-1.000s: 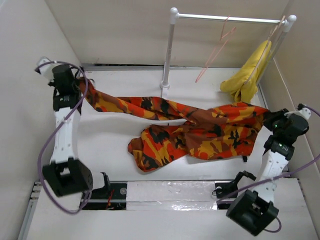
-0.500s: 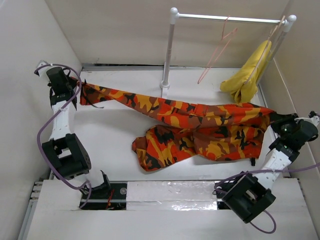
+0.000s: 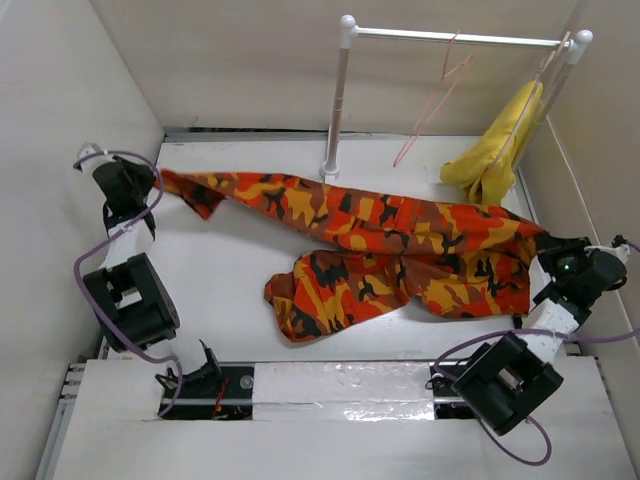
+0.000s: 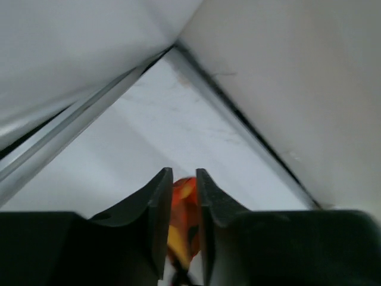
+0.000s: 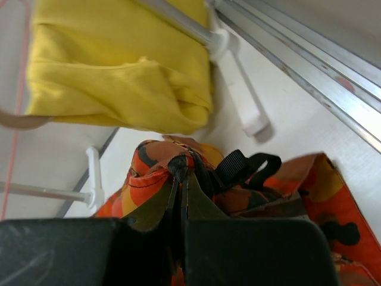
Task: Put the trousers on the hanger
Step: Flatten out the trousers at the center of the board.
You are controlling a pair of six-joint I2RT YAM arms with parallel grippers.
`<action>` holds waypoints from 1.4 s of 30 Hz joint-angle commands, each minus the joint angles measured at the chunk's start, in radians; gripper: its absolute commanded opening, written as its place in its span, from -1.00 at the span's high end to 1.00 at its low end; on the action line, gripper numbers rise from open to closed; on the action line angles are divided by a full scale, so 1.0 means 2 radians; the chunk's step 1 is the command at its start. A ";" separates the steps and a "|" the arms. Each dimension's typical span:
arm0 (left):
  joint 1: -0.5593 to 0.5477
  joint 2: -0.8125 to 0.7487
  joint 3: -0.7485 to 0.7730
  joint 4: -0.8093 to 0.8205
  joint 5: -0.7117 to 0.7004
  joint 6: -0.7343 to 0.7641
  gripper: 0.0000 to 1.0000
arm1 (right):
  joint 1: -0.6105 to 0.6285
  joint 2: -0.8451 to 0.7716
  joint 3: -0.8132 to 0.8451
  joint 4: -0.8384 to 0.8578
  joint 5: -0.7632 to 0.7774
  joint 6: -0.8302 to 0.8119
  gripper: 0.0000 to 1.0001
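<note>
The camouflage trousers [image 3: 380, 245] lie stretched across the table from far left to right, one leg folded toward the front. My left gripper [image 3: 150, 178] is slightly open around the end of one leg at the far left; the orange cloth [image 4: 181, 205] shows between its jaws. My right gripper [image 3: 543, 243] is shut on the waist end at the right, where cloth and a black strap [image 5: 247, 167] bunch at its tips [image 5: 180, 173]. The salmon-pink hanger [image 3: 432, 100] hangs from the white rail [image 3: 455, 38], apart from both grippers.
A plain yellow cloth [image 3: 495, 150] hangs on a paler hanger at the rail's right end, also in the right wrist view [image 5: 119, 65]. The rail stand's post [image 3: 335, 110] rises behind the trousers. Walls close in on the left, back and right.
Both arms have come down, the left more than the right. The trousers are pulled straighter and lie lower and flatter.
</note>
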 commanded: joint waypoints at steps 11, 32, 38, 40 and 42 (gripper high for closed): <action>-0.006 0.013 -0.046 -0.077 -0.039 -0.001 0.16 | 0.051 -0.028 -0.003 0.021 0.032 -0.039 1.00; -0.073 0.158 0.131 -0.232 -0.075 -0.046 -0.12 | 0.135 -0.040 -0.002 0.013 0.040 -0.097 1.00; -0.073 0.191 0.144 -0.212 -0.063 -0.051 -0.04 | 0.140 -0.045 -0.008 0.018 0.043 -0.104 1.00; -0.073 0.199 0.144 -0.202 -0.057 -0.053 0.03 | 0.140 -0.045 -0.008 0.020 0.043 -0.105 1.00; -0.073 0.207 0.144 -0.193 -0.054 -0.056 0.05 | 0.145 -0.046 -0.010 0.022 0.040 -0.105 1.00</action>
